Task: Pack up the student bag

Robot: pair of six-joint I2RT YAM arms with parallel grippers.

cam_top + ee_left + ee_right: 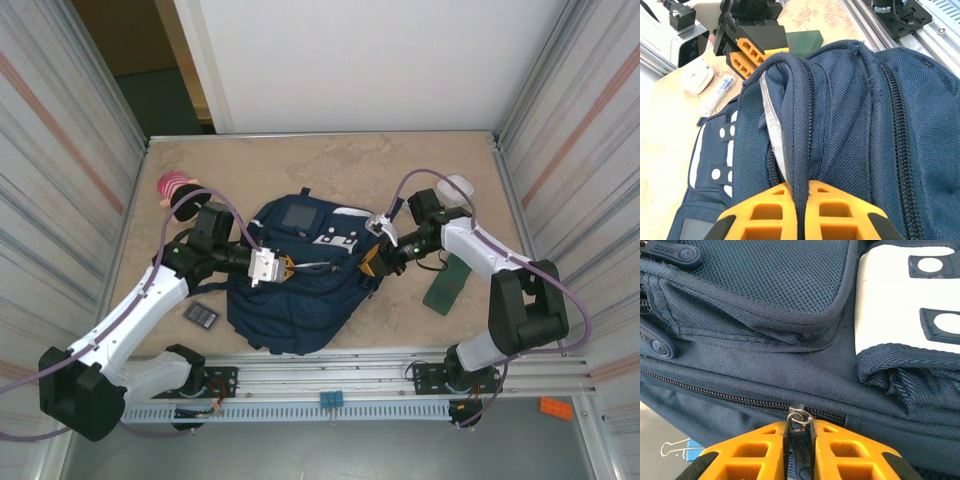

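The fingers [760,215] of the left gripper [801,192] are found pressed together on a piped fold of the student bag [300,295], which rises from between them. The fingers [755,450] of the right gripper [800,432] are part open around a dark zipper pull [800,456] on the bag's zip line, with its metal ring [799,419] just above the tips. The bag is laid on the table [300,165] between the two grippers. A green flat object [447,285] is noted right of the bag, apart from it.
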